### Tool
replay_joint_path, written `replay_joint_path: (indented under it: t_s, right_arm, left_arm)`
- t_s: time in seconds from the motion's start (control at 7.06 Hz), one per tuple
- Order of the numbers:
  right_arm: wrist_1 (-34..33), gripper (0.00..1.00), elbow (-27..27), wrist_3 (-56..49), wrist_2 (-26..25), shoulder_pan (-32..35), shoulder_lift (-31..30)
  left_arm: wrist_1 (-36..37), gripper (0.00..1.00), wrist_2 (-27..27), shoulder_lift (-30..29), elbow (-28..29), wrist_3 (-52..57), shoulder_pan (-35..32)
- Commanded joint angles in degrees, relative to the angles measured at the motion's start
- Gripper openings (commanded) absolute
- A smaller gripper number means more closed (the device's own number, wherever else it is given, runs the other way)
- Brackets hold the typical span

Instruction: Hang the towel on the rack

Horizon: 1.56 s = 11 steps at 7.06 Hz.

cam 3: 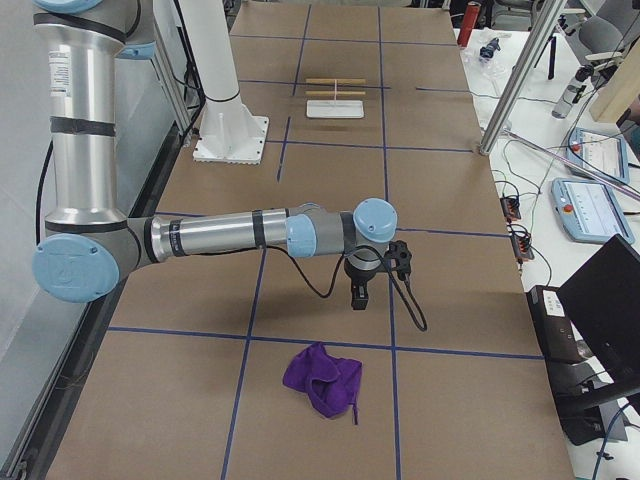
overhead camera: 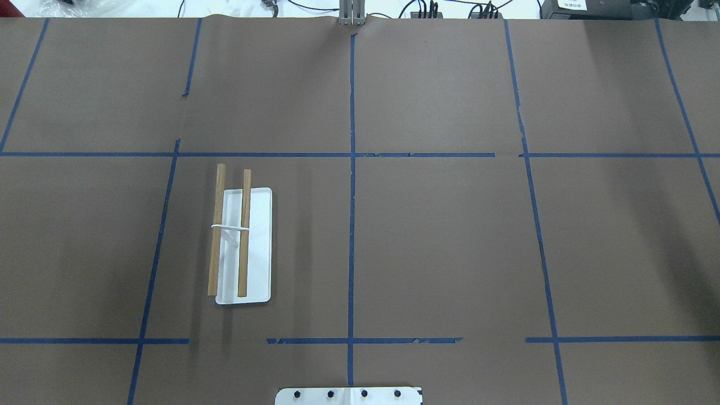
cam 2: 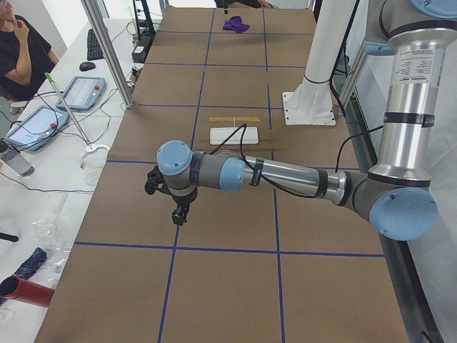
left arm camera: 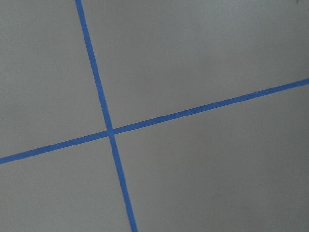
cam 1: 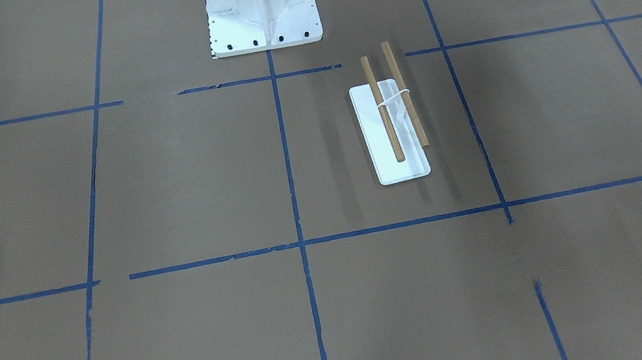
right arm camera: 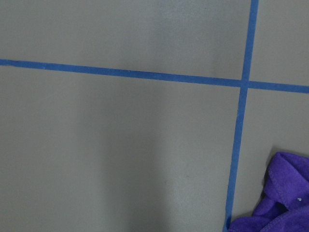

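The rack stands on the robot's left half of the table, with a flat white base and two bare wooden bars; it also shows in the left view and the right view. The purple towel lies crumpled on the table at the robot's right end, also seen far off in the left view and at the corner of the right wrist view. My left gripper hovers over the left end, far from the rack. My right gripper hovers a little short of the towel. I cannot tell whether either gripper is open or shut.
The white bolted robot pedestal stands at the robot's side of the table, also in the overhead view. Blue tape lines grid the brown table. An aluminium post and an operator are beside the table's far edge.
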Motion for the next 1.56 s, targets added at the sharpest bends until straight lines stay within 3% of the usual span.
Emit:
replay_joint_path:
  t_s: [0.0, 0.14, 0.28, 0.42, 0.57, 0.99, 1.13, 1.27, 1.42]
  right_arm:
    - [2.21, 1.0, -3.54, -0.49, 0.06, -1.19, -1.1]
    - [7.81, 1.0, -9.74, -1.71, -0.47, -1.19, -1.63]
    - [17.95, 1.0, -18.24, -3.02, -1.43, -1.19, -0.59]
    - [21.36, 0.99, -20.07, -2.95, -3.44, -1.1, -0.66]
    - [21.83, 0.96, -22.26, -3.56, -7.38, -1.1, -2.06]
    - [21.84, 0.81, -24.64, -3.22, -9.08, 0.04, -3.65]
    - [21.84, 0.56, -24.74, -3.13, -9.09, 0.04, -3.91]
    - [21.84, 0.05, -24.66, -2.86, -9.17, 0.04, -3.83]
    - [21.75, 0.0, -24.83, -3.04, -9.09, 0.04, -3.39]
  left_arm:
    - [-0.17, 1.0, -3.58, -0.44, -2.33, -3.44, 0.0]
    - [-0.09, 1.0, -3.23, -0.45, -2.97, -3.36, -0.08]
    - [-0.17, 1.0, -3.23, -0.53, -2.97, -3.27, 0.0]
    - [-0.18, 1.0, -3.32, -0.62, -2.45, -3.27, 0.0]
    - [-0.35, 1.0, -3.41, -0.62, -2.44, -3.18, 0.0]
    - [-2.37, 1.0, -3.49, -0.53, -1.66, -3.27, 0.0]
    - [-3.16, 1.0, -3.58, -0.62, -1.39, -3.27, 0.0]
    - [-3.51, 1.0, -3.67, -0.53, -1.39, -3.27, 0.0]
    - [-3.52, 1.0, -3.76, -0.53, -1.22, -3.27, 0.0]
